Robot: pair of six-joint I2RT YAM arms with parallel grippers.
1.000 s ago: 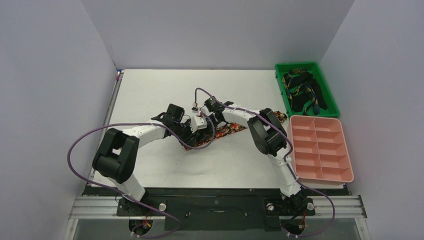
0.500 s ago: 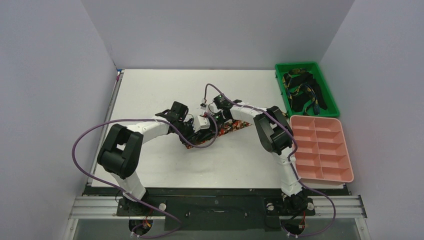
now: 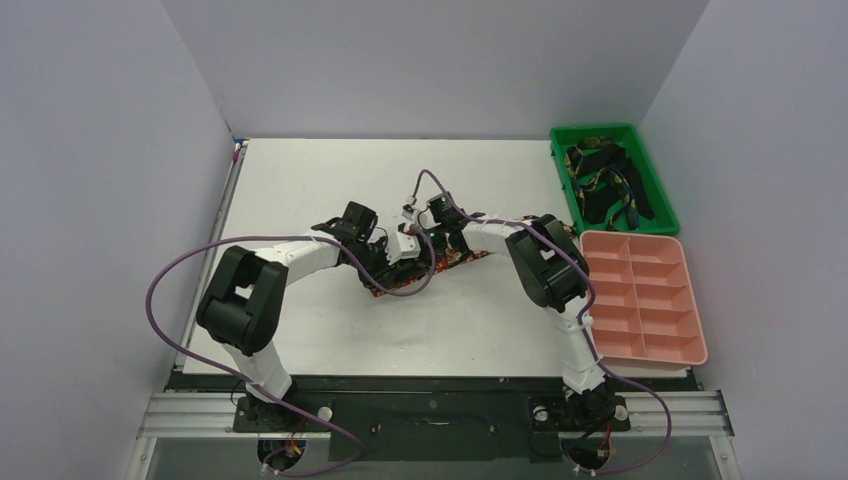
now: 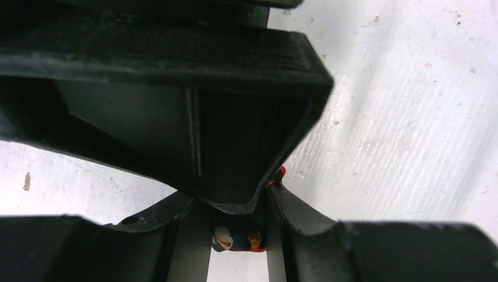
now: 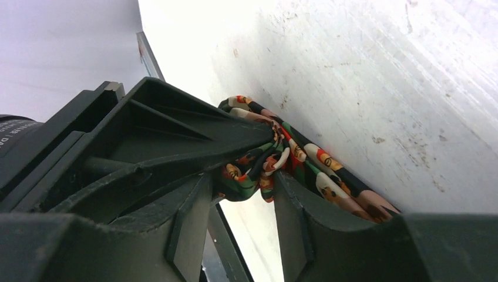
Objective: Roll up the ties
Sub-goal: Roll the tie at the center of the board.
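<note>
The step in hand looks like the rolling itself. The printed tie lies mid-way across the tabletop, one stretch flat toward the right and its near-left end bunched where the two arms meet. The left end effector is closed narrow on a scrap of that print, which shows as a small patch between its fingers in the left wrist view. The right end effector stands parted, with a loose wad of folds between its jaws and no pinch that I can see (the wad sags rather than sits tight). I judge the roll begun but not finished, with the flat stretch yet to be wound in.

The next move calls for the right end effector to take a hold on the wad and turn it over along the flat stretch. Meanwhile the left one is to open and let go of its scrap.

At the far right a green bin holds more ties. A pink compartment tray sits just on the near side of it, and both are well apart from the work. Two things stand in the way. The end effectors crowd each other almost to touching, and a purple cable droops over the tie's near edge, where it could snag.
</note>
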